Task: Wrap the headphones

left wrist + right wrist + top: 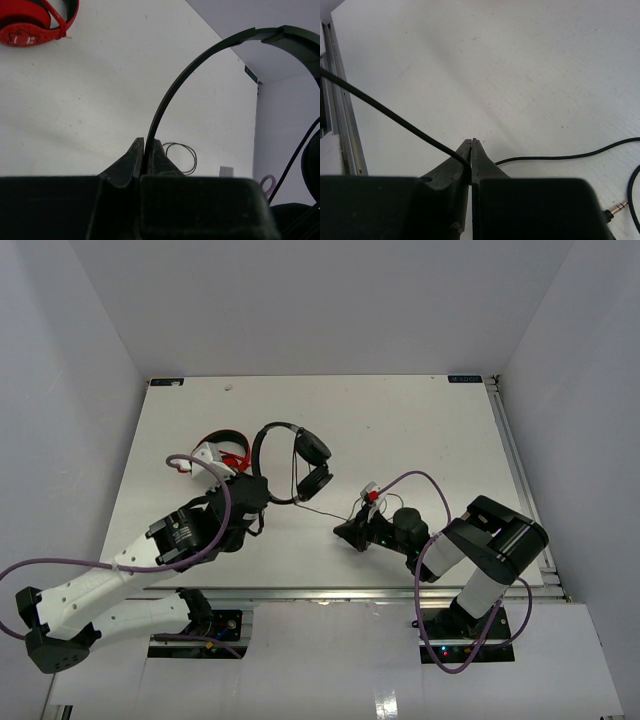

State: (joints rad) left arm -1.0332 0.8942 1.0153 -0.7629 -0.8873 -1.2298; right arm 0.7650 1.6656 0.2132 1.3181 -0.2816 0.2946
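Observation:
The black headphones (300, 455) hang in the air over the table with both earcups (313, 448) to the right. My left gripper (258, 490) is shut on the thin headband (190, 65), which arcs up out of the jaws; an earcup (312, 160) shows at the right edge of the left wrist view. The thin dark cable (322, 512) runs from the headphones to my right gripper (350, 532). In the right wrist view that gripper (471, 150) is shut on the cable (385, 112), which rises to the upper left. More cable (560, 157) and the jack plug (620, 207) lie on the table. A cable loop (182, 157) lies beyond my left gripper (144, 150).
Red-and-black headphones (225, 447) lie just left of the black pair, close to my left arm, and show at the top left of the left wrist view (30, 22). A metal rail (515, 470) runs along the table's right edge. White walls enclose the table.

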